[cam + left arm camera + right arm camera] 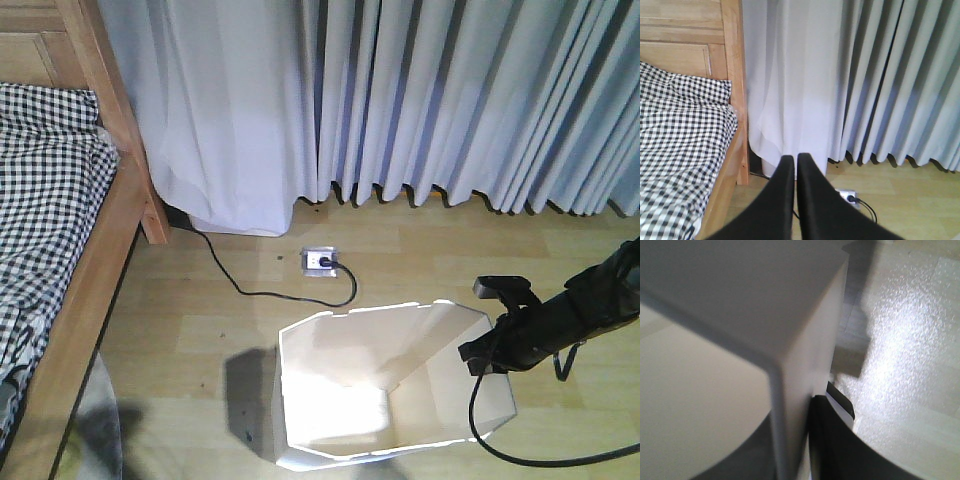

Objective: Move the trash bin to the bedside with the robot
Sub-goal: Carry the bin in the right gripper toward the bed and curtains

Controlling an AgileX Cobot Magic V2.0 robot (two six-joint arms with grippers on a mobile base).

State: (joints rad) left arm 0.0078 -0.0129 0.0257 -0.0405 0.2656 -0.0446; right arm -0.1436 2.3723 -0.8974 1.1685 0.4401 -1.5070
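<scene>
The white trash bin (340,360) stands on the wood floor at the bottom centre, its open mouth facing up. My right gripper (482,348), at the end of a slim black arm, is shut on the bin's right rim. In the right wrist view the bin wall (740,315) runs between the jaws of the right gripper (795,412), with one black finger (840,445) outside it. The bed (50,190), with checked bedding and a wooden frame, lies at the left, a short gap from the bin. My left gripper (795,158) is shut on nothing and faces the bed (680,130) and curtain.
Pale curtains (420,90) hang along the back wall. A floor socket (320,261) with a black cable (240,288) lies between bin and curtain; the socket (847,194) also shows beyond the left gripper. A black cable (480,425) trails from the right arm.
</scene>
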